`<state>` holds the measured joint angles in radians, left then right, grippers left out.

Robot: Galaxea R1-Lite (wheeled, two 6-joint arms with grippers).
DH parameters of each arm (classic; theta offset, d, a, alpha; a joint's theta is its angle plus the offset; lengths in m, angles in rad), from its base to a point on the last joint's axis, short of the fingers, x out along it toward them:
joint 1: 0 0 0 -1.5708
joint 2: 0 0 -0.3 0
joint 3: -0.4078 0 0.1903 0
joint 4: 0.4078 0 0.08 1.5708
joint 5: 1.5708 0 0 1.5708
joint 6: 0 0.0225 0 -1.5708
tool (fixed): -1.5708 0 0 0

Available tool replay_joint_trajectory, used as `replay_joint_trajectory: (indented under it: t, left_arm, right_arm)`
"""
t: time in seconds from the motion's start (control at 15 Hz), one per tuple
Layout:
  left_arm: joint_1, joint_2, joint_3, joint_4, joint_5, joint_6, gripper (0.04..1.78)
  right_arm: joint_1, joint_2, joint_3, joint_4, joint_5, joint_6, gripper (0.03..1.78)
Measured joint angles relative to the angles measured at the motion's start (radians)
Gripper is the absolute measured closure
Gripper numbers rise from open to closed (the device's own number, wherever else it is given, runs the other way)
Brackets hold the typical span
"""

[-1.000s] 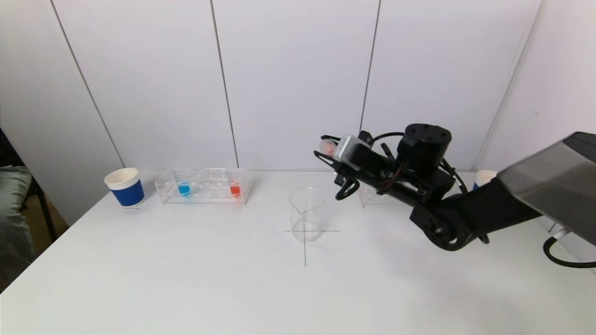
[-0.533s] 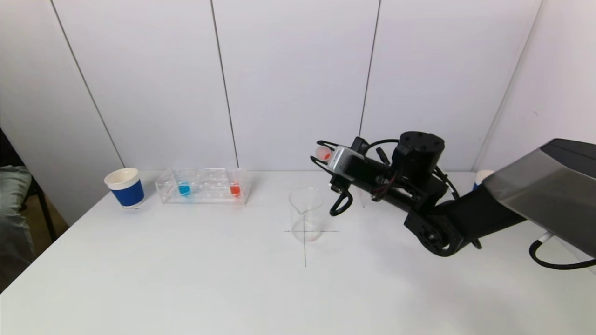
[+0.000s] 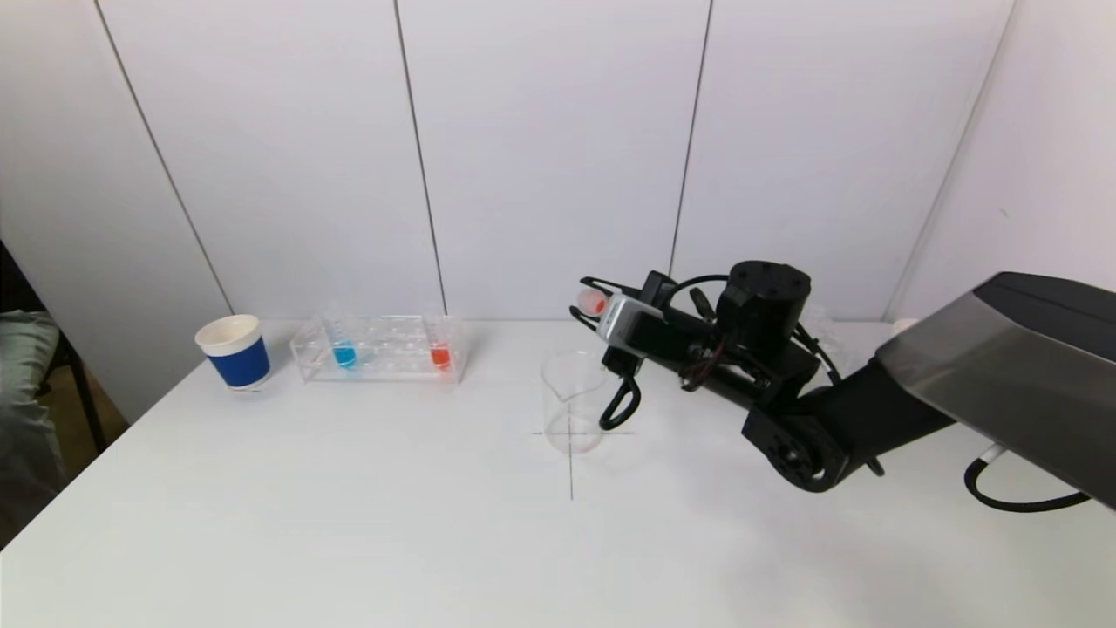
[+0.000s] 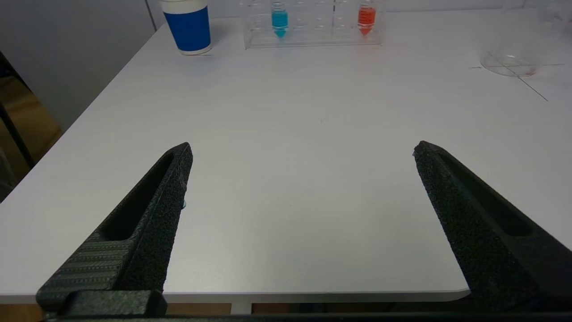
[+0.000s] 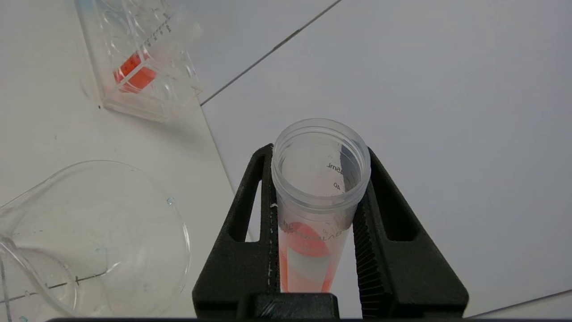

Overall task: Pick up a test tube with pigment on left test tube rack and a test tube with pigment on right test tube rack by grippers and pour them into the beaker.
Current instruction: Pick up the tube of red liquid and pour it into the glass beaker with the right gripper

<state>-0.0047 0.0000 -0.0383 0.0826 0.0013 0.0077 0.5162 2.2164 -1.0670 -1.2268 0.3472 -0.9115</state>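
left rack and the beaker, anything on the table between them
Nothing: in the head view the table is bare between the left rack and the beaker.

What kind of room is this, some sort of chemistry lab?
Probably a lab-style test bench. A white table holds a clear rack of tubes with blue and red liquid and a glass beaker. The right tool grips a tube of red liquid near the beaker.

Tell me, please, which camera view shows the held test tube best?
The right wrist view: the test tube is large in it, clamped by the right gripper, with orange pigment visible inside. The head view shows only its small mouth near the beaker. The left wrist view does not show it.
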Motion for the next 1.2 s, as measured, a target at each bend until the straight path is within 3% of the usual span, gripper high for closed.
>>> replay_joint_trajectory:
  t: [1.2]
  left_arm:
    - [0.0,0.0,0.0,0.0,0.0,0.0,0.09]
  right_arm:
    - [-0.004,0.022,0.024,-0.005,-0.002,-0.175,1.29]
